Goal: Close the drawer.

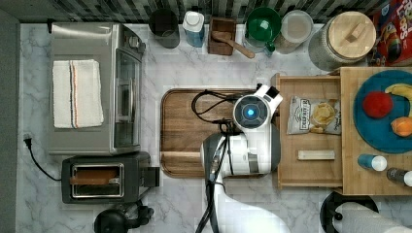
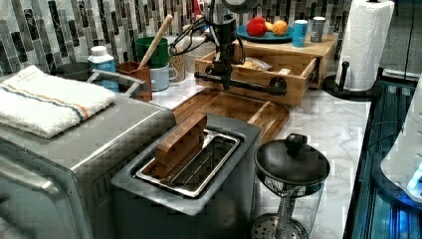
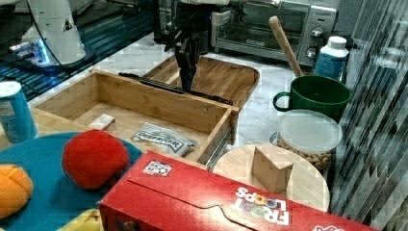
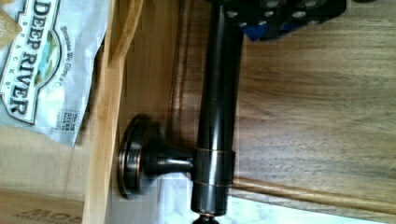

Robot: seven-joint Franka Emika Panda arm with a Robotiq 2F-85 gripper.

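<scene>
On the marble bench (image 1: 194,68), the drawer (image 3: 159,108) stood pulled well out from under the cabinet top (image 1: 374,184), at about three o'clock from the brown cutting board (image 1: 182,131) in the top view. A Deep River chip bag (image 1: 315,115) and a small pale block (image 1: 316,155) lay inside. The gripper (image 3: 186,82) hung at the black bar handle (image 2: 239,83); its jaws seemed to straddle the bar, though I cannot tell whether they gripped it.
</scene>
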